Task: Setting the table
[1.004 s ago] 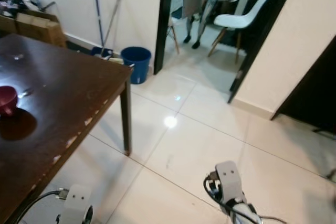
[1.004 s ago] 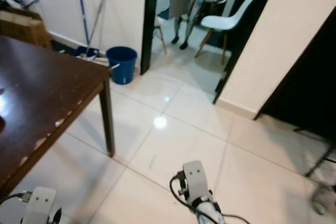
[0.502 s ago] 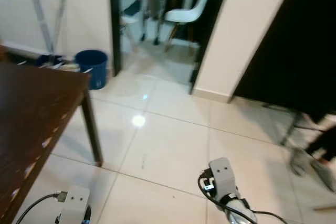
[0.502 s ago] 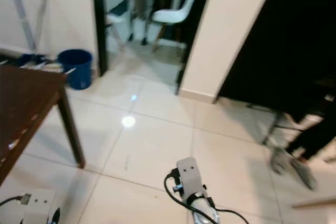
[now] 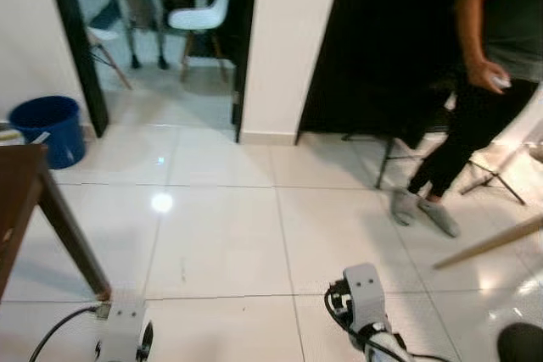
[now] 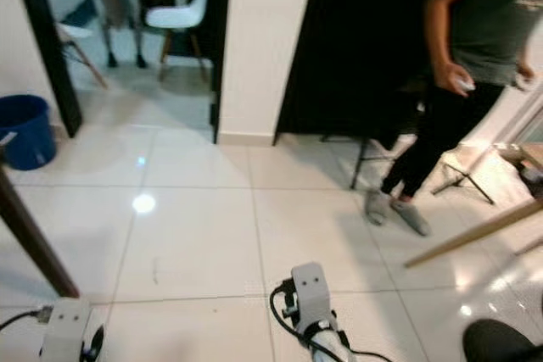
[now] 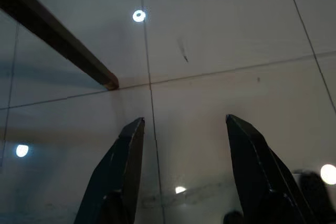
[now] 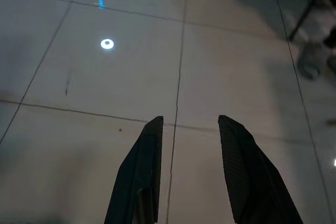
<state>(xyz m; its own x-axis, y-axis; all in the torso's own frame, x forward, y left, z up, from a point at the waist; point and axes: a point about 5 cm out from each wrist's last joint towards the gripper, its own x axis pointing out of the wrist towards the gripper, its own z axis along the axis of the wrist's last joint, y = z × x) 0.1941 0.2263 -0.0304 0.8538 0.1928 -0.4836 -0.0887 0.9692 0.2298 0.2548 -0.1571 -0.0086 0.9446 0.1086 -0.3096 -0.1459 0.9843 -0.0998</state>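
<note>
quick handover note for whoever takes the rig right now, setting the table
Left gripper: open, empty, hanging low over the floor tiles beside the table leg.
Right gripper: open, empty, over bare tiles.
Table: just its corner at the robot's left edge; no tableware in sight.
A person stands ahead to the right, beside a tripod.
Done: nothing visible. Left: find the tableware, carry it to the table, mind the person.

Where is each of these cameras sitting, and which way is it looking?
Left eye, right eye: on the head, looking down at the tiled floor, a person, the blue bucket; both wrists show.
Left wrist: along its open end effector, toward the table leg.
Right wrist: along its open end effector, toward floor.
Shared: the floor's light glint.
</note>
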